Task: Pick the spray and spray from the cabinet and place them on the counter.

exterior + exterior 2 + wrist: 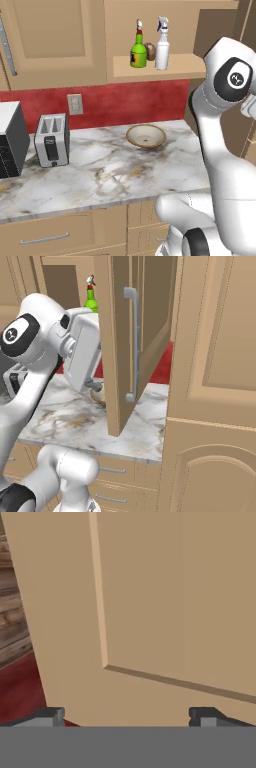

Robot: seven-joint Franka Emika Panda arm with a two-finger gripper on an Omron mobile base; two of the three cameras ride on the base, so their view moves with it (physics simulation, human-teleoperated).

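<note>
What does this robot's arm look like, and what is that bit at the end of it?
The arm is made of smooth, rounded white segments joined by dark joints; one joint carries a round black cap with small white markings. At its end sits a boxy white hand, and the tool has two small dark grey fingertips. No loose cables show.

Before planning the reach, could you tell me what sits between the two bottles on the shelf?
A small brown lump, behind the green bottle and white bottle, left base view.

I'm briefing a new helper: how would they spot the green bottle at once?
Look at the open wall cabinet above the marble counter. On its shelf stand two bottles. The green bottle is the left one, with a yellow label and red-white top; the white spray bottle stands to its right.
</note>
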